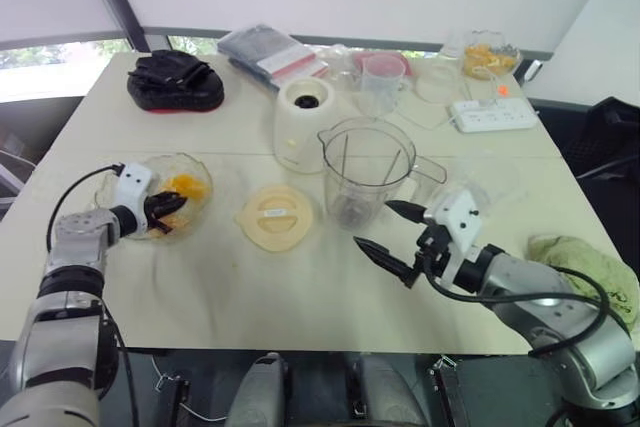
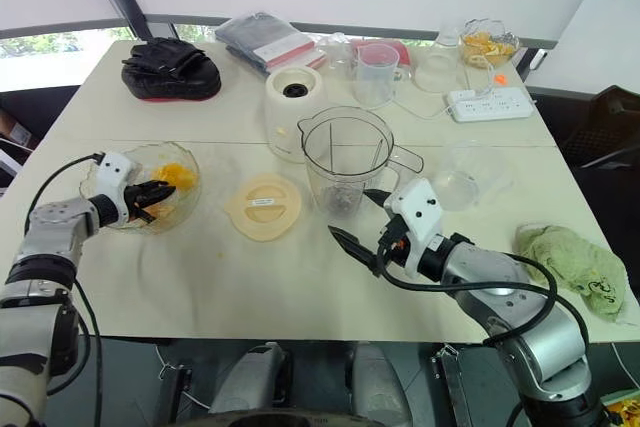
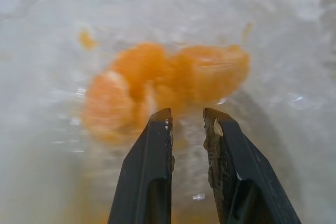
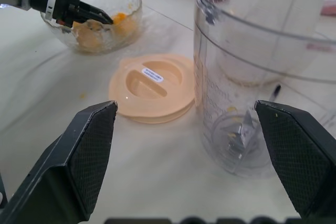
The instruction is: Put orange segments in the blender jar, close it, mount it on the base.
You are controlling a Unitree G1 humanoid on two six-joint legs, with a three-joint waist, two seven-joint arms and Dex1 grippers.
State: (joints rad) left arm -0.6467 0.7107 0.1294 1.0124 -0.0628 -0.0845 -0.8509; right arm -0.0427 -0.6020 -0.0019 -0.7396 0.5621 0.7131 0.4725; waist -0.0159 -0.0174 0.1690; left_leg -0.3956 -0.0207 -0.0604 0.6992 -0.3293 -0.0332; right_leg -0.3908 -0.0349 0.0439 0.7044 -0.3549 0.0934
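1. The table (image 1: 300, 287) carries everything for the task. The working things are spread across its near half.
2. The blender jar (image 1: 365, 172) stands upright and uncovered near the middle, right of centre. No fruit can be seen inside it.
3. The blender base (image 1: 303, 122) sits just beyond the jar, to its far left, with nothing mounted on it.
4. The glass bowl (image 1: 203, 182) rests at the near left, well apart from the jar.
5. The lid (image 1: 275, 217) lies flat on the table between bowl and jar.
6. The right gripper (image 1: 372, 225) hovers just near-right of the jar. Its two fingers are spread wide and hold nothing.
7. The left gripper (image 3: 186, 115) reaches into the bowl from the left. Its fingers stand a narrow gap apart, with nothing clamped between them.
8. The orange segments (image 3: 168, 85) lie clumped in the bowl, just past the left fingertips toward the right and far side.
   - The clump's long axis runs crosswise to the direction the fingers point.
   - The left arm is plainly the nearer one; the right is well away beside the jar.
   - The pick likely calls for a short push forward, perhaps with the fingers spread wider, so they straddle one segment across its narrow width before closing.
   - The soft fruit could slip or squash.
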